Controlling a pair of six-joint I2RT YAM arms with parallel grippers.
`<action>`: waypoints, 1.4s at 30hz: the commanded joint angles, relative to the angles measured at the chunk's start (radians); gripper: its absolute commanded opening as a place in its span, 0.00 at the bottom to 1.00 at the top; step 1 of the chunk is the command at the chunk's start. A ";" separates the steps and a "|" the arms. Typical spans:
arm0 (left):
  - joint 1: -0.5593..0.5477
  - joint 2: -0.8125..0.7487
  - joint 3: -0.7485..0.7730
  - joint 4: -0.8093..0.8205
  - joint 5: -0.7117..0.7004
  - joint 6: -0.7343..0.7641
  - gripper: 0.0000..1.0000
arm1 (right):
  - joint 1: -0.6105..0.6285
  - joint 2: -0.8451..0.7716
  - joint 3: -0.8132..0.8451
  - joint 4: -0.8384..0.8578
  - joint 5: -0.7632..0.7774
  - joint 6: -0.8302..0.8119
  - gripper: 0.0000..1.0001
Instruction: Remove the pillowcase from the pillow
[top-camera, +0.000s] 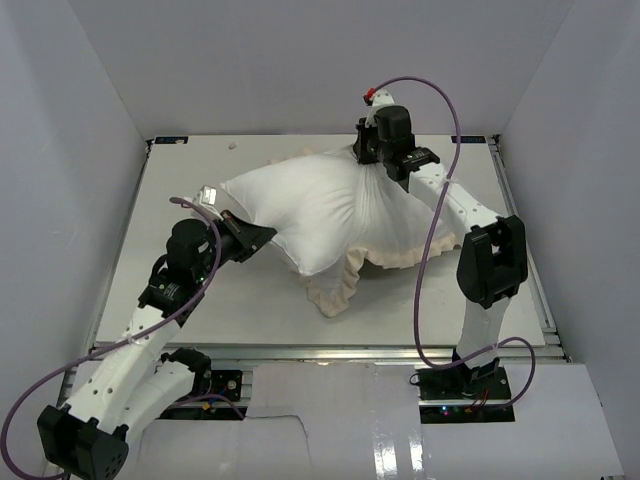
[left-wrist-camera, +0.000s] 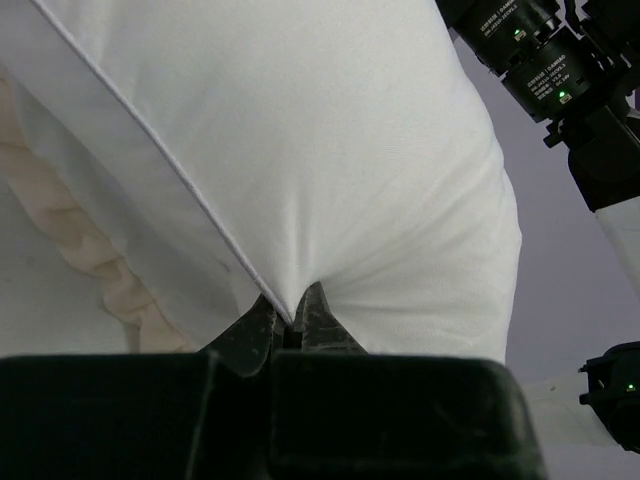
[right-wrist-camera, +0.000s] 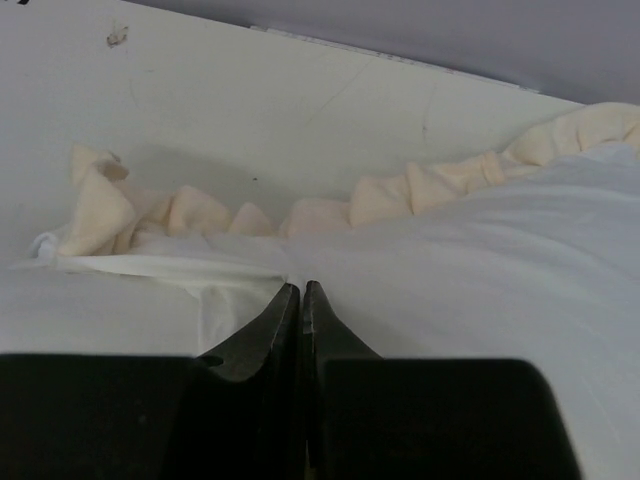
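The plump white pillow (top-camera: 290, 205) lies across the middle of the table, its left end bare. My left gripper (top-camera: 268, 237) is shut on the middle of its left end, and the left wrist view shows the piped seam of the pillow (left-wrist-camera: 350, 150) pinched between the jaws of my left gripper (left-wrist-camera: 293, 318). The pillowcase (top-camera: 335, 290) shows as a cream frill under and along the pillow's near right side, and its white face shows over the pillow's right part. My right gripper (top-camera: 368, 160) is at the far edge, shut on gathered white fabric. In the right wrist view my right gripper (right-wrist-camera: 301, 285) pinches the pillowcase (right-wrist-camera: 400, 190) just short of its frill.
Grey walls (top-camera: 70, 150) enclose the white table (top-camera: 180, 180) on the left, far and right sides. The right arm's purple cable (top-camera: 430, 250) loops over the right part of the pillow. The right arm's black wrist (left-wrist-camera: 560, 80) is seen in the left wrist view.
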 joint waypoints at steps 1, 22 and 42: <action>0.008 -0.112 0.056 -0.066 -0.148 0.046 0.00 | -0.073 0.069 0.078 -0.028 0.074 -0.026 0.08; 0.007 0.075 -0.062 0.107 -0.142 0.041 0.00 | -0.043 -0.501 -0.268 -0.084 -0.200 -0.048 0.99; 0.007 0.082 -0.028 0.127 -0.083 0.006 0.00 | 0.502 -0.799 -0.876 0.002 0.079 0.010 0.78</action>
